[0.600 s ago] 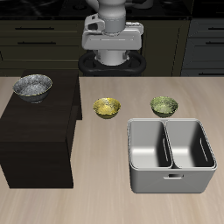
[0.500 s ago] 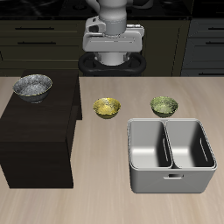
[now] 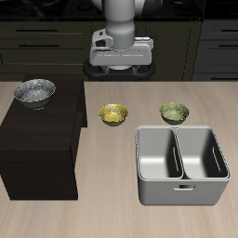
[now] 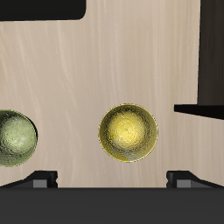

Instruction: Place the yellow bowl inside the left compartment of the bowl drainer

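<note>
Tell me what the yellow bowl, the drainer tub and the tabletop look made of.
Yellow bowl: looks like glazed ceramic or enamel, glossy, with mottled speckling and bright highlights; could be coated metal.
Drainer tub: apparently brushed grey metal, given its soft sheen and rounded rim.
Tabletop: pale wood, or wood-look laminate, matte, with faint grain lines.

An olive-green bowl (image 3: 174, 112) sat upright on the pale wooden worktop (image 3: 102, 209), toward the back; the wrist view showed it too (image 4: 16, 137), resting on bare wood. A larger silver-grey speckled bowl (image 3: 34, 92) stood on top of a dark, low cabinet block (image 3: 37, 149) at one side of the worktop. Behind the worktop ran dark cupboard fronts (image 3: 42, 42).
</note>
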